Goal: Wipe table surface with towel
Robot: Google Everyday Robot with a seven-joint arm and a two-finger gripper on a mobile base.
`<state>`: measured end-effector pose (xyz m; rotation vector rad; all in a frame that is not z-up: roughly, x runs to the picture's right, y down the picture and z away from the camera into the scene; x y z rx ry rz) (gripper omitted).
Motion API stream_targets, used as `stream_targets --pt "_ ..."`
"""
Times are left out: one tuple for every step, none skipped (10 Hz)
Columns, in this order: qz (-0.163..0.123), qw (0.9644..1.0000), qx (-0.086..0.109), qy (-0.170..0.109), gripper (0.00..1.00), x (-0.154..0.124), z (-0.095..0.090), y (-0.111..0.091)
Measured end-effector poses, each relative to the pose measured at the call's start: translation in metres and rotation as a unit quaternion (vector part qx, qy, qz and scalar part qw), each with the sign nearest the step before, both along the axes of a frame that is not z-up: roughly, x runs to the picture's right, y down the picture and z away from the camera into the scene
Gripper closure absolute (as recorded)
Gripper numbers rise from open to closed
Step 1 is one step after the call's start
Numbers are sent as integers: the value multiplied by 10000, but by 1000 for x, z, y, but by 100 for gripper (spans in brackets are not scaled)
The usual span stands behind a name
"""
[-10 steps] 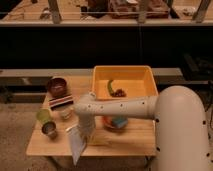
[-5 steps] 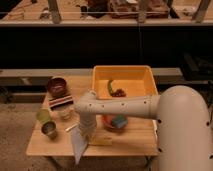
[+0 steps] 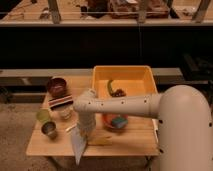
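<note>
My gripper (image 3: 83, 132) points down over the front part of the light tan table surface (image 3: 127, 142), at the end of the white arm that reaches in from the right. It is shut on the towel (image 3: 78, 146), a pale grey-blue cloth. The cloth hangs limp from the gripper to a point below the table's front edge. The towel's upper part lies against the tabletop near the front edge.
A yellow-orange bin (image 3: 145, 80) at the back holds a green item (image 3: 110, 87). On the left stand a brown bowl (image 3: 56, 86), a striped block (image 3: 61, 102), a green cup (image 3: 42, 115) and a metal cup (image 3: 49, 130). An orange bowl (image 3: 115, 122) sits mid-table.
The arm's wrist has shifted only slightly. The towel still hangs from the gripper at about the same spot by the front edge.
</note>
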<state>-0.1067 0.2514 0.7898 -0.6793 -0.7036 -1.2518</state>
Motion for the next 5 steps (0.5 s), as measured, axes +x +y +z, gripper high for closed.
stream_targets --pt "6 10000 36 36 100 2 0 -2" --pt "51 9998 131 124 100 6 0 -10" --pt "45 9995 180 263 100 12 1 -21" --pt "30 9989 227 415 100 15 7 -34" --pt "-9 9977 307 609 100 18 17 -48"
